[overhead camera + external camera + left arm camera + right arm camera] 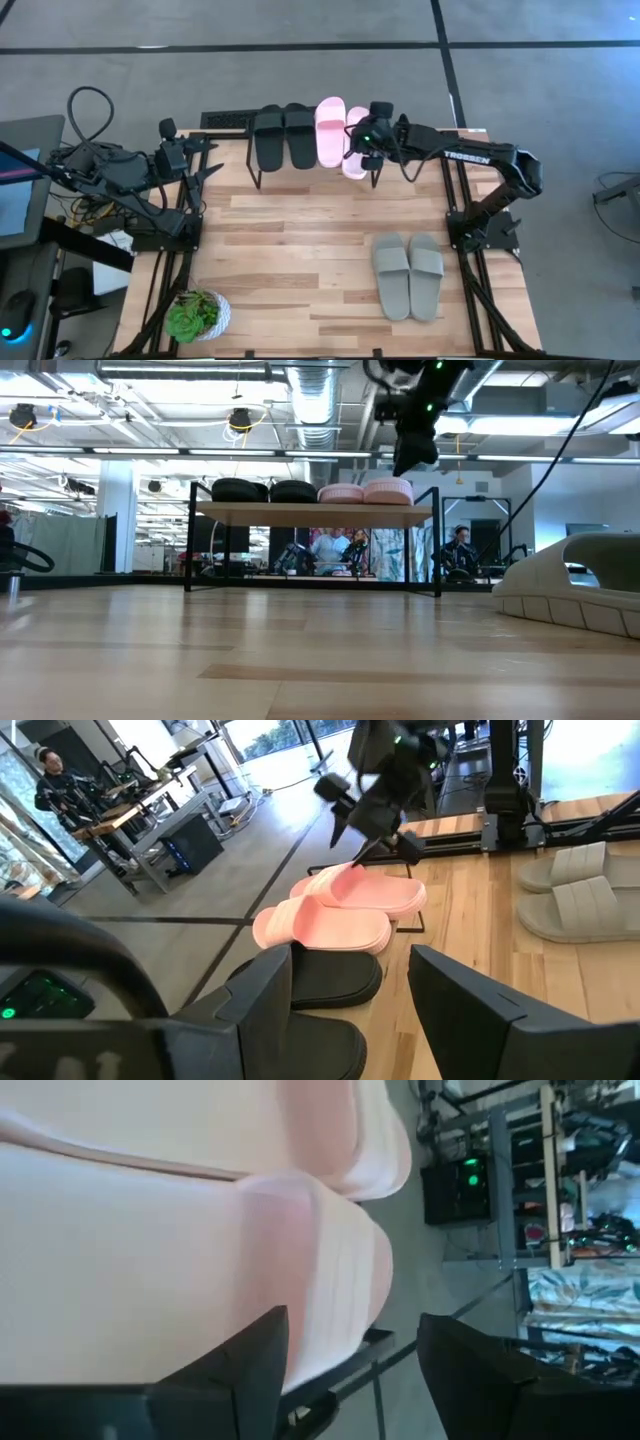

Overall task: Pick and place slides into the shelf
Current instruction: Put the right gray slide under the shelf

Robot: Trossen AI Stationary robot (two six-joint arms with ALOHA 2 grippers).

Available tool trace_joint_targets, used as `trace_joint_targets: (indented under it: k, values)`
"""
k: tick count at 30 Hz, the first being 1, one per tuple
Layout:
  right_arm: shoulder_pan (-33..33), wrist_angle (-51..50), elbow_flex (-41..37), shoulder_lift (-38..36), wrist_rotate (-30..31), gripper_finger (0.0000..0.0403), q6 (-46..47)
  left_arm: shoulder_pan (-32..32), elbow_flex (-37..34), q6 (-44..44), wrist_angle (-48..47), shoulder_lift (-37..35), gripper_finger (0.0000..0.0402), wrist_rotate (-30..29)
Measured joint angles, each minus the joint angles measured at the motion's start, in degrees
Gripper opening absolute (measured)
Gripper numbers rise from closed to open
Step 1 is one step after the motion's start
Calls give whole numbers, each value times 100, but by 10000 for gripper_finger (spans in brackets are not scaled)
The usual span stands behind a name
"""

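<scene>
Releasing second pink slide point(357, 143) onto shelf point(300, 511): right gripper point(372, 135) fingers apparently spreading, slide just beside; left gripper point(205, 172) waiting, wide, empty.

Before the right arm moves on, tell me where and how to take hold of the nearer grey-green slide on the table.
Grip the grey-green slide nearest the right arm across its wide strap, coming straight down from above. It lies flat, sole down, beside its mate, and the raised strap is the part that stands up for fingers to close on. The right end effector, open, is at the pink slides on the shelf.
</scene>
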Motion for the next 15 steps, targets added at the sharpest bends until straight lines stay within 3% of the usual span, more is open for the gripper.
trace_joint_targets:
  k: [7,15]
  values:
    - [632,-576,0,-577,-4,205,562,-1,-2,-146,-159,0,192,71]
    - [1881,-1264,2,-1392,-169,194,1740,0,0,-651,-615,212,192,326]
